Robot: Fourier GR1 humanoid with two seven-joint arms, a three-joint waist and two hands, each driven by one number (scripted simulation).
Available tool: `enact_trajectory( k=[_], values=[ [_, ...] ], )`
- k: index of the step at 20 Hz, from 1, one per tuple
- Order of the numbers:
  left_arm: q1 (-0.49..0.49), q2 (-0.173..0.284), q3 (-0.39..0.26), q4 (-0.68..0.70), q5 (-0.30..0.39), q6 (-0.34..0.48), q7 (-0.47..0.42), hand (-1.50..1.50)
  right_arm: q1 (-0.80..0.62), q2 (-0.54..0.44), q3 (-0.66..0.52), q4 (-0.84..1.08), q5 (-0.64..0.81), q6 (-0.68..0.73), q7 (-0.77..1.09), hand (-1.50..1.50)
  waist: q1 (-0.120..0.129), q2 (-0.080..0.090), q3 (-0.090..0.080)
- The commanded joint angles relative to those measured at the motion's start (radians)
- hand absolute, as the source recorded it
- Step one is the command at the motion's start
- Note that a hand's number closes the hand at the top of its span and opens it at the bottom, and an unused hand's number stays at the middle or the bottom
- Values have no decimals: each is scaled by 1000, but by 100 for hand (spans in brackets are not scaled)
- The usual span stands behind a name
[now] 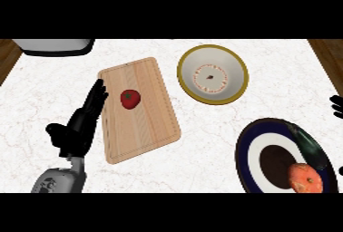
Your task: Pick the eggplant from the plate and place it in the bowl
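Observation:
The dark eggplant (310, 147) lies along the right side of a dark blue plate (249, 149) with a white ring, at the lower right. Beside it on the plate sits an orange round fruit (306, 178). The bowl (213, 74), white inside with a yellow rim, stands at the upper middle and holds no food. My left hand (81, 122) is open at the left, resting with its fingers up along the cutting board's left edge. Only a small black part of my right hand (337, 106) shows at the right edge, above the plate.
A wooden cutting board (144, 122) lies left of centre with a red tomato (130, 99) on it. A white and grey appliance (53, 45) stands at the top left corner. Wooden floor shows past the counter's left and right edges.

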Motion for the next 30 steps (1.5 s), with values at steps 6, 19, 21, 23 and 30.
enact_trajectory(
  k=[6, 19, 21, 23, 30],
  values=[
    [34, 7, 30, -80, -2, -36, 31, 0, 26, 77, -34, 18, -3, 28, 50, -150, 3, 0, 0],
    [-2, -36, 64, -40, -39, -41, 48, 0, -14, 149, -10, 123, 200, -39, -91, -150, 2, 1, 0],
    [16, -73, 12, 20, -63, -41, -11, 0, -26, 163, 31, 193, 305, -119, -165, -150, 4, 2, 0],
    [-20, -36, 62, 3, -43, -51, 17, 0, 54, 196, 69, 113, 356, -173, -156, -150, -1, 1, 0],
    [3, -53, 59, -18, -52, -56, 32, 0, -137, 136, 60, 437, 411, -106, -297, -150, 8, 2, 1]
  ],
)
